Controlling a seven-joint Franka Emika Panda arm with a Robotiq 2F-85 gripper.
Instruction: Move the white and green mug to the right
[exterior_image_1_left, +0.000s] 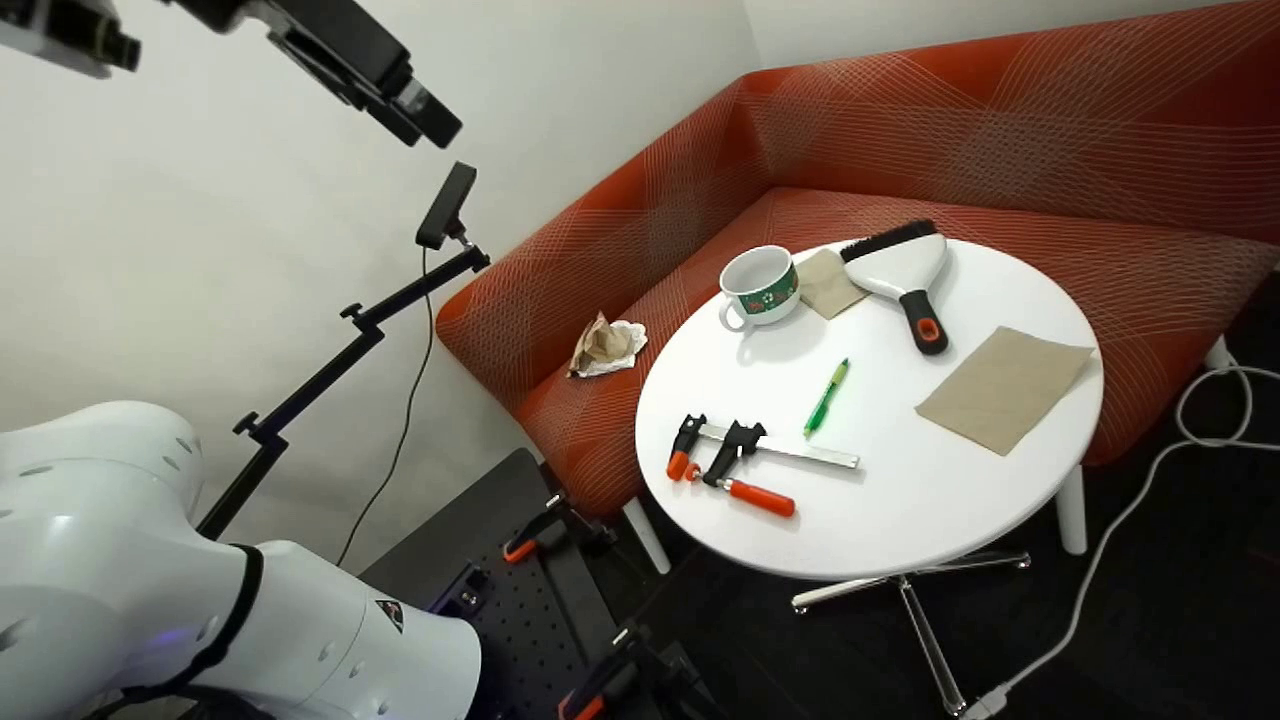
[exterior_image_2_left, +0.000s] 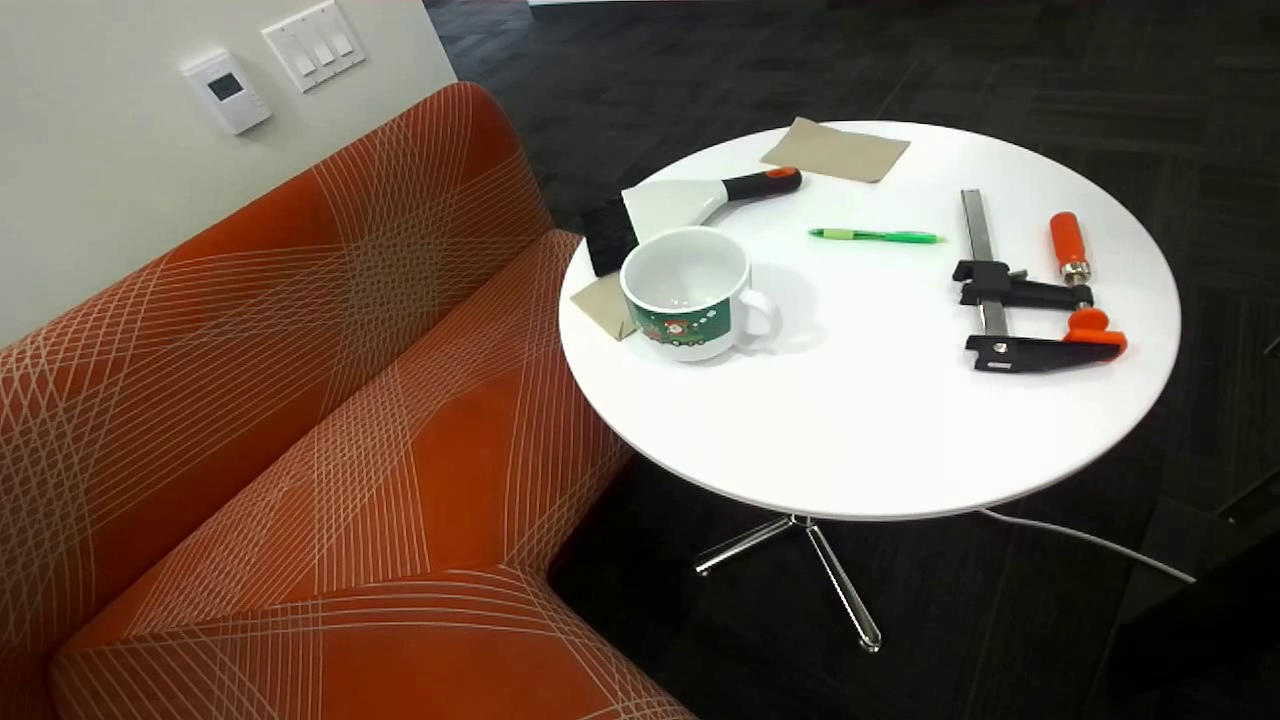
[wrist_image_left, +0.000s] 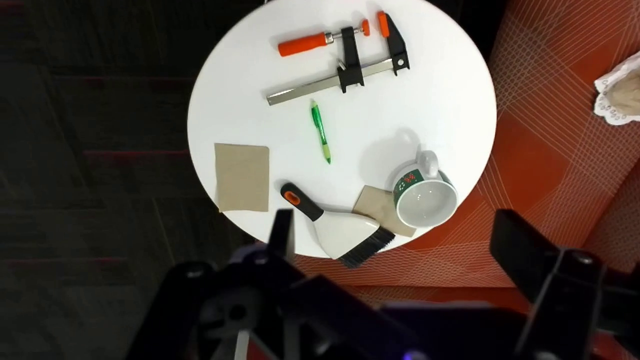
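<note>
The white mug with a green patterned band stands upright near the table's edge; it shows in both exterior views (exterior_image_1_left: 768, 302) (exterior_image_2_left: 690, 325) and in the wrist view (wrist_image_left: 425, 202). Its inside looks white. Its handle points away from the sofa back. My gripper (wrist_image_left: 395, 215) is open and empty, its two dark fingers wide apart in the wrist view. It hangs high above the table, apart from the mug. Its dark end shows at the upper left of an exterior view (exterior_image_1_left: 425, 122).
The round white table (exterior_image_1_left: 890, 520) also carries a white brush (exterior_image_1_left: 905, 265) close to the mug, a small brown napkin (exterior_image_1_left: 830, 285) beside it, a larger napkin (exterior_image_1_left: 1005, 390), a green pen (exterior_image_1_left: 827, 397) and a clamp (exterior_image_1_left: 760, 440). An orange sofa (exterior_image_1_left: 680, 190) borders the table.
</note>
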